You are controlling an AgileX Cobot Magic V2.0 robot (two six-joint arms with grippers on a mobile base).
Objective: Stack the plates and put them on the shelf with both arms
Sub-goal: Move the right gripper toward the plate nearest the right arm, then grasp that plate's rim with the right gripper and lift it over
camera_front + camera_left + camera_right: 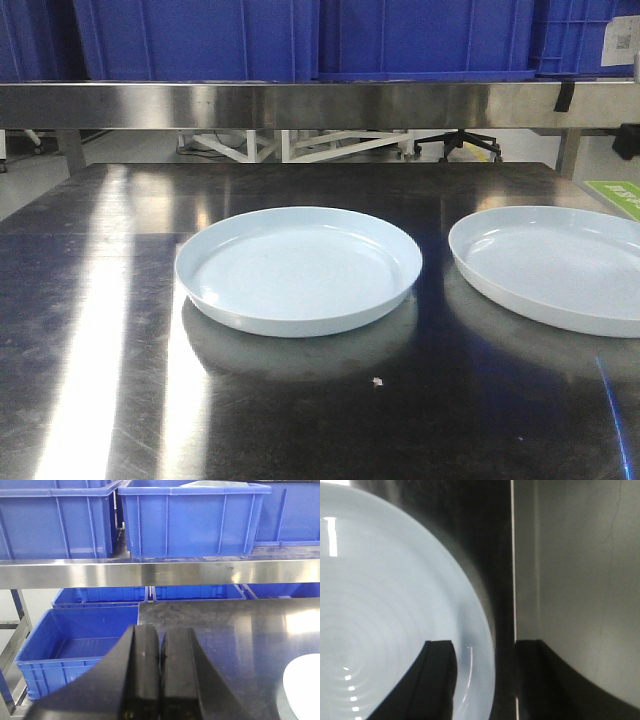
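Two pale bluish-white plates lie flat and apart on the dark steel tabletop: one plate (298,270) in the middle, the other plate (560,265) at the right, cut off by the frame. Behind them runs the shelf (300,105) with its brushed-metal front rail. Only part of my right gripper shows in the front view, at the right edge. My left gripper (160,647) is shut on nothing, above the table's left part, with a plate's edge (306,686) to its lower right. My right gripper (485,672) is open astride a plate's (385,605) right rim, one finger (437,680) over the inside and the other outside it.
Blue ribbed crates (300,35) stand on the shelf, and more crates (75,650) sit low to the left of the table. The shelf rail (160,572) crosses the left wrist view. The table's right edge (512,580) lies close to the plate, with grey floor (580,580) beyond.
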